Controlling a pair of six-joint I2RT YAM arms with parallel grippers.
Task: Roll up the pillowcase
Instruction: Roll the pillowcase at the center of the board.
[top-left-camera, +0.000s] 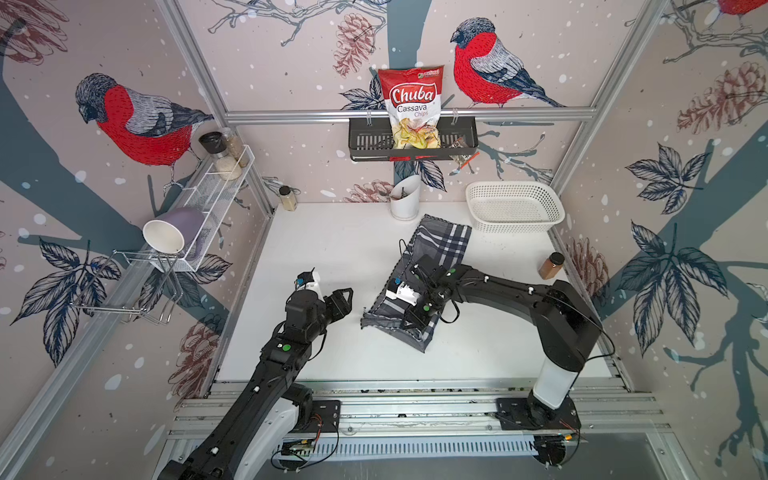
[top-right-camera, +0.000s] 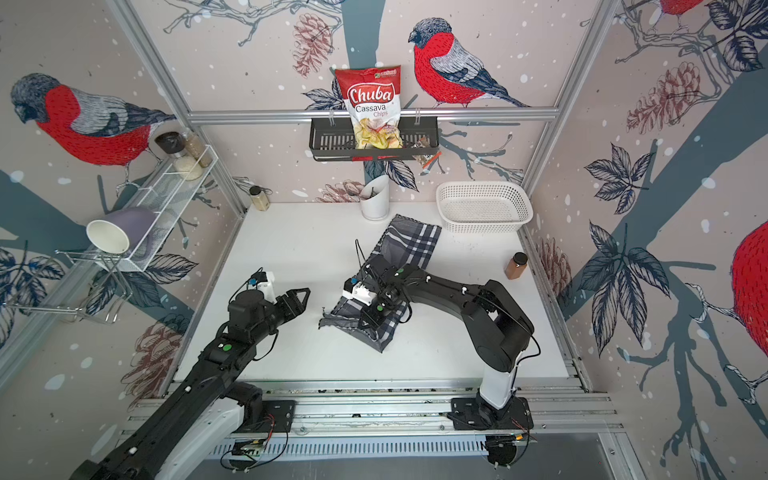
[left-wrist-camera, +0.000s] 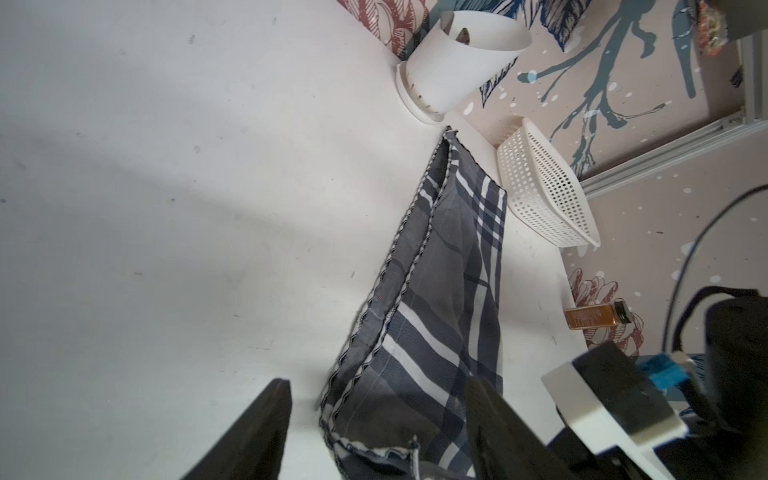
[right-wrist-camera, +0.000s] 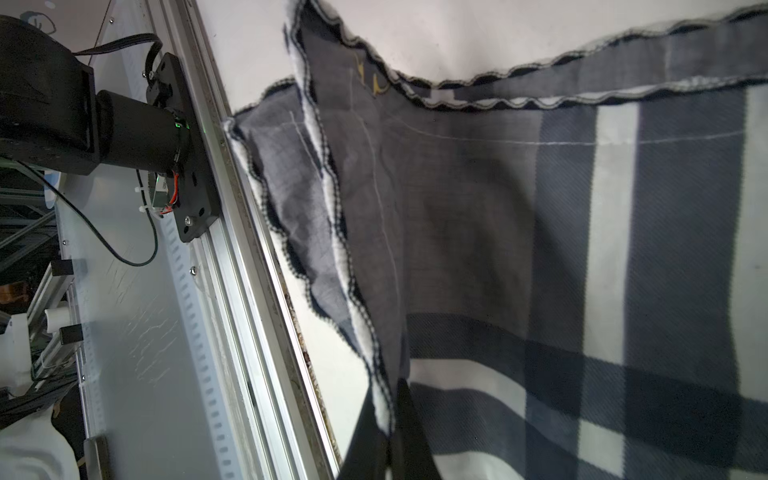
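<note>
The pillowcase (top-left-camera: 446, 245) (top-right-camera: 415, 241), grey plaid with white and navy stripes, lies folded into a long strip. It runs diagonally across the white table from the back towards the front. My right gripper (top-left-camera: 409, 326) (top-right-camera: 366, 322) sits over its near end, shut on the stitched edge. In the right wrist view that edge is pinched between the gripper's (right-wrist-camera: 386, 415) jaws, with the pillowcase (right-wrist-camera: 478, 208) spread beyond. My left gripper (top-left-camera: 349, 301) (top-right-camera: 305, 297) hovers open just left of the near corner, touching nothing. Its wrist view shows the gripper (left-wrist-camera: 380, 386) framing the pillowcase (left-wrist-camera: 449, 291).
A white basket (top-left-camera: 515, 208) and a white holder (top-left-camera: 405, 199) stand at the back, close to the strip's far end. A brown bottle (top-left-camera: 550, 266) is at the right wall and a small jar (top-left-camera: 287, 198) at the back left. The metal rail (top-left-camera: 415, 390) borders the front.
</note>
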